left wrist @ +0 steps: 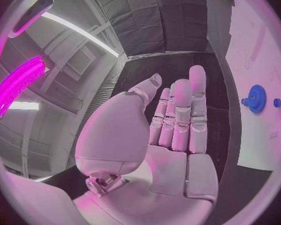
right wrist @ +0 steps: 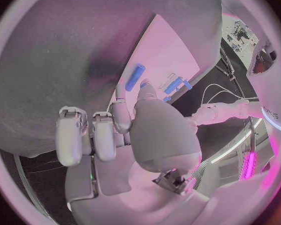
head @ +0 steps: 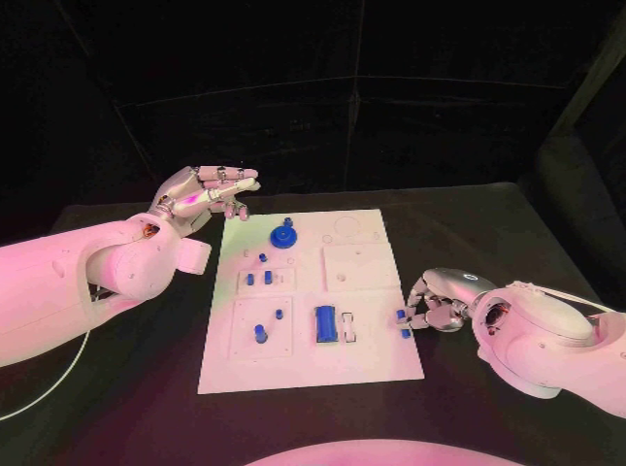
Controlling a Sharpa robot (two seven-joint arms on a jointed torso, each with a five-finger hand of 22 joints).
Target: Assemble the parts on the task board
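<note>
The white task board point(head: 369, 364) lies mid-table. On it stand a blue gear point(head: 283, 235) point(left wrist: 257, 98), a long blue block point(head: 324, 323) point(right wrist: 135, 77) and several small blue pegs point(head: 259, 278). My left hand point(head: 208, 191) point(left wrist: 178, 120) hovers above the board's far left corner, fingers stretched out, palm bare. My right hand point(head: 433, 309) point(right wrist: 140, 130) hovers at the board's right edge with its fingers curled. Its fingertips meet a small blue peg point(head: 401, 315) point(right wrist: 142, 84); whether they grip it is unclear. The peg's other end shows just nearer.
The board has square recessed panels, one at its right middle point(head: 354, 265). A pale bar point(head: 349, 326) lies beside the long blue block. Black table point(head: 480, 233) surrounds the board. A white cable point(head: 33, 403) trails at the near left.
</note>
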